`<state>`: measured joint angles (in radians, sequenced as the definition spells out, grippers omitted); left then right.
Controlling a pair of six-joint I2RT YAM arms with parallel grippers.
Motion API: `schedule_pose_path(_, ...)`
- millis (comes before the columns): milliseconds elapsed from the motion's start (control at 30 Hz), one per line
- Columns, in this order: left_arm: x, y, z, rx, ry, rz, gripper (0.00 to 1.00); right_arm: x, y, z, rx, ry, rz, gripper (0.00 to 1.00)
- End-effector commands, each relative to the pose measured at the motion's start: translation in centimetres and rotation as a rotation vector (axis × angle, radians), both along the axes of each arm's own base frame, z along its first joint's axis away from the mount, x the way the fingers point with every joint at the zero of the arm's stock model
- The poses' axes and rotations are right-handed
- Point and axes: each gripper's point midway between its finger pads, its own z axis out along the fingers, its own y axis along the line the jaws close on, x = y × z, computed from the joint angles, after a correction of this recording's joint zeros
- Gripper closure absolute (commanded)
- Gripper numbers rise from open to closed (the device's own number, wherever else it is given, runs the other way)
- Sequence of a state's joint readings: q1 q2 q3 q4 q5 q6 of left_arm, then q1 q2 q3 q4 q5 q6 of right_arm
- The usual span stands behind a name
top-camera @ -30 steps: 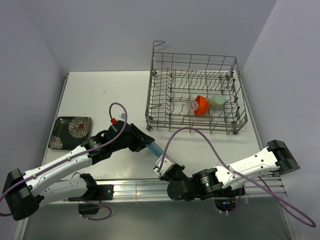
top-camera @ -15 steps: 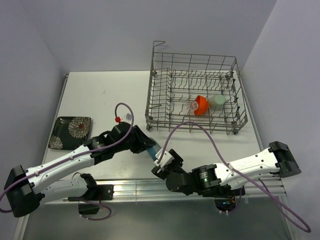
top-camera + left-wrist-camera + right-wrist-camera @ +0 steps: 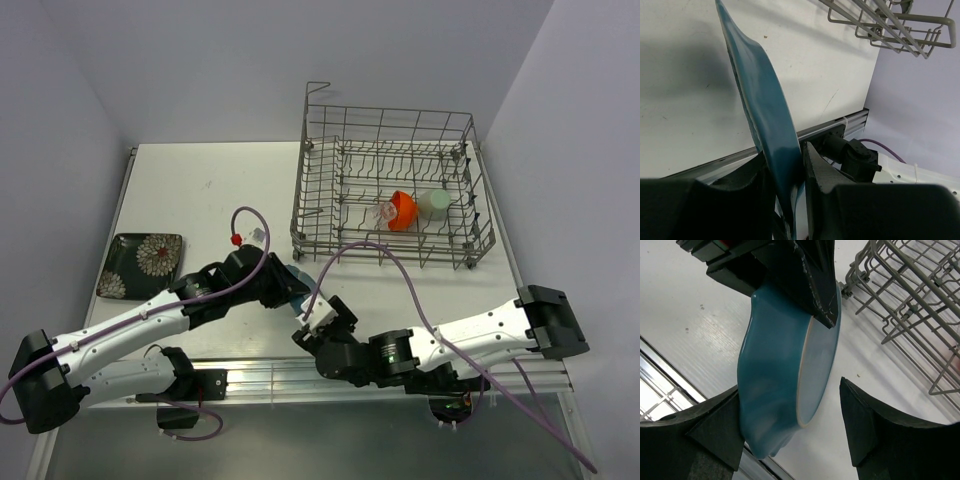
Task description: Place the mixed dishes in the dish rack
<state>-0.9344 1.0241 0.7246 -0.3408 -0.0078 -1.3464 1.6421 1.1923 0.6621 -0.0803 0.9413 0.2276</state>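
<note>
My left claw (image 3: 786, 167) is closed on the rim of the teal plate (image 3: 760, 100). The plate stands on edge in the air just off the front-left corner of the dish rack (image 3: 300, 200), on the side towards my bases and outside the wires. My right claw (image 3: 790, 405) is spread wide and holds nothing, with one finger to each face of the plate; I cannot tell whether either pad touches yet. I judge the step in hand to be a hand-over from left to right. Advance the right claw until the rim sits deep between the pads. Close on a stretch of rim apart from the left fingers. Confirm a firm hold before the left claw lets go. Keep the plate edge-on, since the rack's tines should accept it only upright. Caution: glazed ware is likely to slip, so an early release risks a drop onto the table (image 3: 200, 180)
</note>
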Motion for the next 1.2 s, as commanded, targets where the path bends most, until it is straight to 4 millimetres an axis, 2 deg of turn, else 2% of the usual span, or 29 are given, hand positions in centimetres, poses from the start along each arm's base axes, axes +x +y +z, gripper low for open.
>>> schedule_pose_path(0,-2.6,-1.3,2.8,-0.079,-0.025,-0.145,1.0,2.5,-0.7,1.8,0.08,-0.064,-0.163,0.26)
schedule_pose_path(233,-2.8,-1.1,3.1,-0.095,-0.029,-0.144,1.0,2.8,0.0,0.1,0.036,-0.08,-0.218,0.34)
schedule_pose_path(333,-2.9,-0.9,3.2,-0.094,-0.031,-0.144,1.0,2.8,0.2,-0.4,0.033,-0.079,-0.23,0.45)
schedule_pose_path(433,-3.0,-0.7,3.1,-0.094,-0.031,-0.144,1.0,2.8,0.2,-0.2,0.044,-0.077,-0.246,0.66)
schedule_pose_path(467,-3.0,-0.7,3.1,-0.097,-0.03,-0.142,1.0,2.9,0.2,-0.1,0.05,-0.074,-0.252,0.83)
schedule_pose_path(533,-3.1,-0.7,3.2,-0.102,-0.032,-0.141,1.0,2.9,0.0,0.2,0.067,-0.072,-0.265,1.0)
schedule_pose_path(800,-3.3,-0.3,3.2,-0.083,-0.037,-0.15,0.99,2.5,-1.3,1.5,0.087,-0.076,-0.307,1.0)
schedule_pose_path(833,-3.4,-0.3,3.3,-0.089,-0.043,-0.158,0.93,2.4,-1.4,1.9,0.094,-0.076,-0.308,1.0)
schedule_pose_path(867,-3.5,-0.4,3.5,-0.095,-0.047,-0.167,0.68,2.3,-1.6,2.2,0.1,-0.074,-0.313,1.0)
schedule_pose_path(900,-3.6,-0.4,3.6,-0.1,-0.047,-0.174,0.55,2.3,-1.8,2.5,0.103,-0.083,-0.321,1.0)
schedule_pose_path(1000,-3.9,0.1,3.9,-0.091,-0.055,-0.182,0.31,2.1,-2.2,3.5,0.119,-0.086,-0.332,1.0)
schedule_pose_path(1167,-4.5,1.6,4.7,-0.057,-0.075,-0.181,0.22,1.7,-3.1,5.0,0.164,-0.082,-0.341,1.0)
